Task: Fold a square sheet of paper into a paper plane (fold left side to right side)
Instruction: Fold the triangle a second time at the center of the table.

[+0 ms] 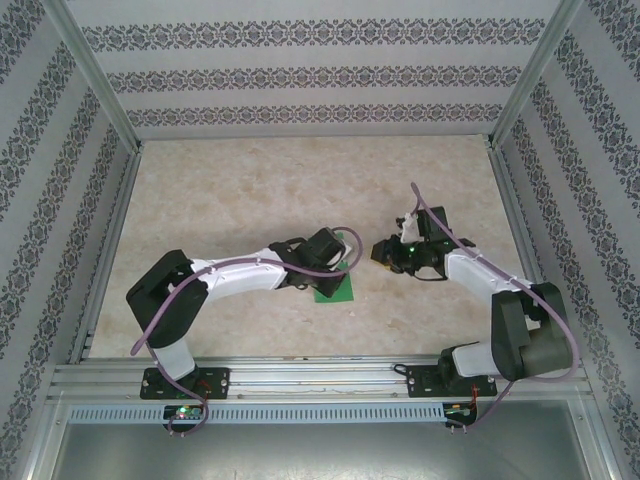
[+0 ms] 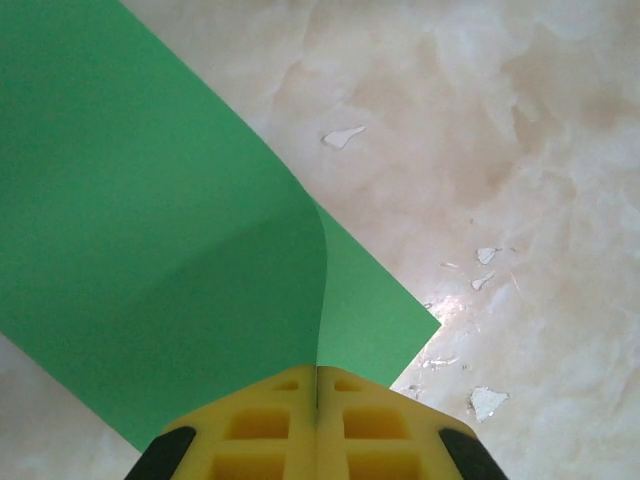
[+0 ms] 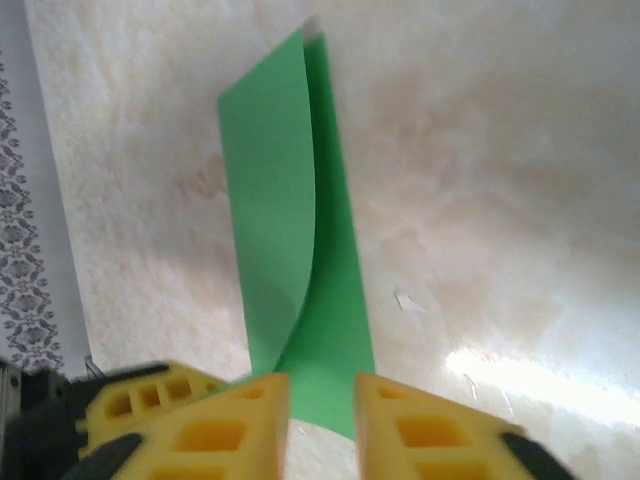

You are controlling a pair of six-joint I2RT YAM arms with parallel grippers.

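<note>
The left gripper (image 2: 318, 388) has its jaws pressed together with no gap. One edge of the sheet (image 2: 150, 220) runs straight into the seam between them, so the paper is pinched there. From the pinch, the held part rises off the table (image 2: 520, 150) in a soft curve. The rest lies flat beneath it, with one corner poking out to the right of the jaws.

The right gripper (image 3: 322, 405) has its jaws parted by a narrow gap and grips nothing. The sheet (image 3: 335, 300) shows through that gap, beyond the tips. In this view it is a long strip, with the lifted flap bowed over the flat layer and their far edges nearly meeting.

From above, the left gripper (image 1: 312, 278) sits over the sheet (image 1: 341, 288). The sheet lies a little right of the table's middle, closer to the near edge than to the far one. The right gripper (image 1: 384, 252) is near the sheet, to its right and slightly farther back, and apart from it. The two grippers face each other across a small gap.

Open surface (image 1: 250, 190) stretches from the sheet to the far edge and to both side edges, where patterned walls (image 1: 300, 80) stand. Small white chips (image 2: 343, 136) mark the tabletop near the sheet.
</note>
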